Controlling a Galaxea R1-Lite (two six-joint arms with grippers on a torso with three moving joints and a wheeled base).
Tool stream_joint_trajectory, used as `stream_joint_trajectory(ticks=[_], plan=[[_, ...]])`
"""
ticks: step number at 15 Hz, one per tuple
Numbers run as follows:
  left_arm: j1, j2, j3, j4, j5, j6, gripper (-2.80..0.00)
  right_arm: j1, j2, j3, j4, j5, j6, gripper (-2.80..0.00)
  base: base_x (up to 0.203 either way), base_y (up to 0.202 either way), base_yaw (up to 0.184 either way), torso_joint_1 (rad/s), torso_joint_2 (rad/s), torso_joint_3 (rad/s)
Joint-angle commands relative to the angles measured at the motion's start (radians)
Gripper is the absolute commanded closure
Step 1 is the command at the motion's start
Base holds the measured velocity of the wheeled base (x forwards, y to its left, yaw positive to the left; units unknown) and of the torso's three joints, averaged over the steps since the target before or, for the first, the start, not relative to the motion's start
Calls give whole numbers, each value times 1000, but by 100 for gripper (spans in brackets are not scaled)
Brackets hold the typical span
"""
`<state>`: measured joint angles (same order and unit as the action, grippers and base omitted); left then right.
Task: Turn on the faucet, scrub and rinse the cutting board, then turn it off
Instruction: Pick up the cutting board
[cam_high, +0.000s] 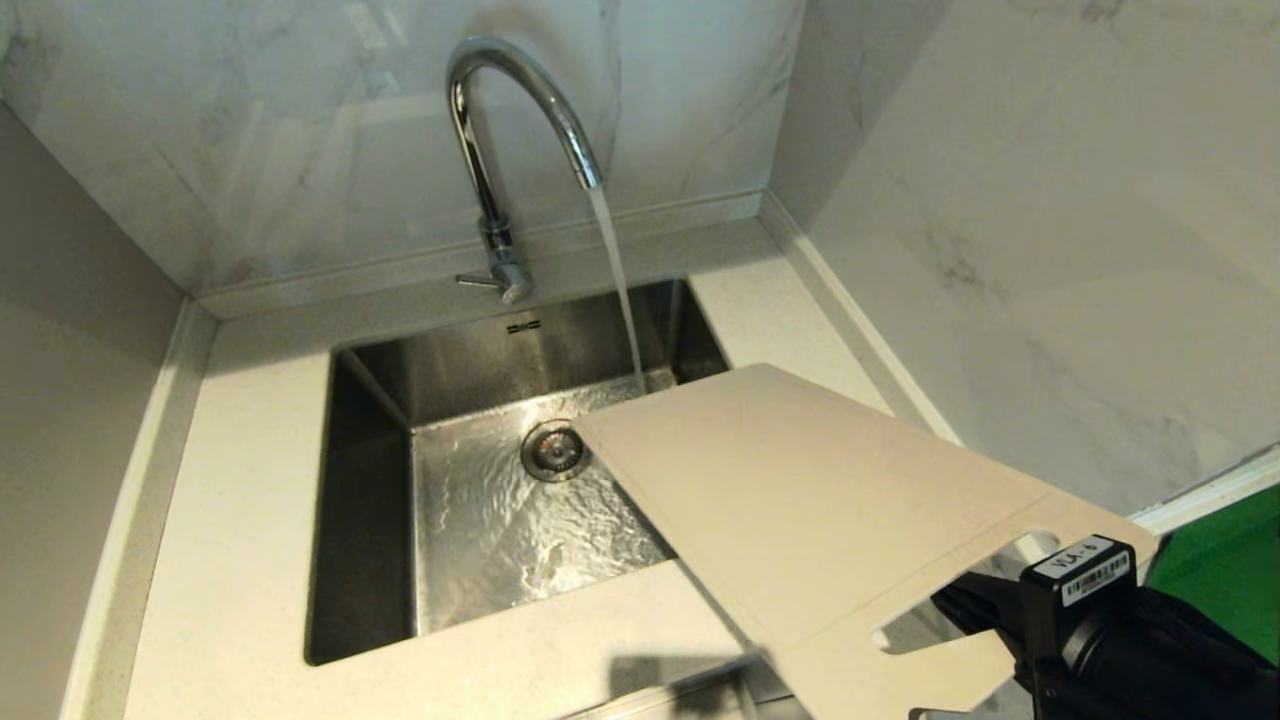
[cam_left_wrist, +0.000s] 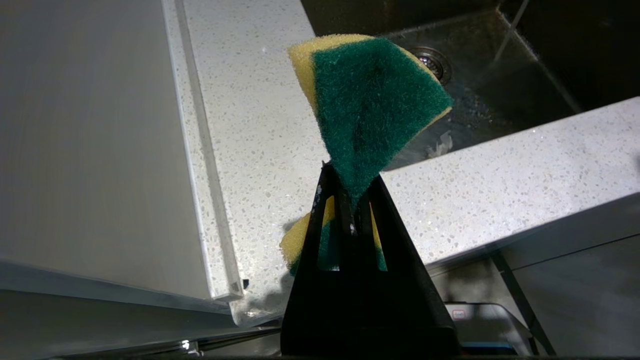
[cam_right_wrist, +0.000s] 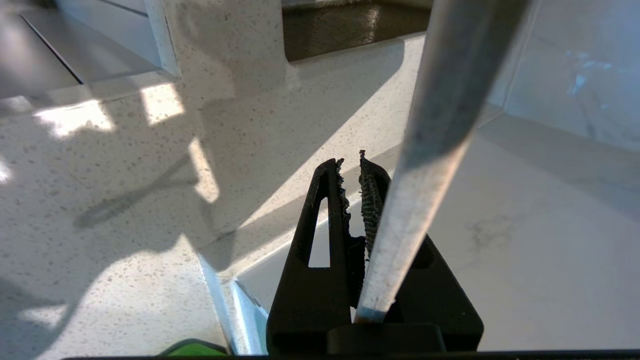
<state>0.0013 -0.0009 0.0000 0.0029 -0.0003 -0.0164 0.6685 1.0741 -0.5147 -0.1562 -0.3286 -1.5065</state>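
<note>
The chrome faucet is running; its stream falls into the sink right beside the far edge of the cutting board. The beige board hangs tilted over the sink's right side and the counter. My right gripper is shut on the board at its slot handle, at the lower right. In the right wrist view the board shows edge-on, seated deep between the right gripper's fingers. My left gripper is shut on a folded yellow-and-green sponge, above the counter near the sink's front corner; it is outside the head view.
The faucet's small lever sticks out to the left at its base. Water ripples round the drain. A speckled countertop rings the sink, with marble walls behind and to the right. A bright green flat object lies at the far right.
</note>
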Motion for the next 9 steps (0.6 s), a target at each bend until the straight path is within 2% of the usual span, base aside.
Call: stream_joint_trajectory(ticks=[1,3,5,9], plan=[[0,-1,3,0,0,0,0,0,-12,8,-2,-3,-12,0,0,0,0,0,0,0],[0,-1,3,0,0,0,0,0,-17,11,0,-4,-15,0,0,0,0,0,0,0],[0,0,2,0,0,0,0,0,-28,8,0,-3,-56,0,0,0,0,0,0,0],[0,-1,3,0,0,0,0,0,-32,22,1,-3,-61,0,0,0,0,0,0,0]])
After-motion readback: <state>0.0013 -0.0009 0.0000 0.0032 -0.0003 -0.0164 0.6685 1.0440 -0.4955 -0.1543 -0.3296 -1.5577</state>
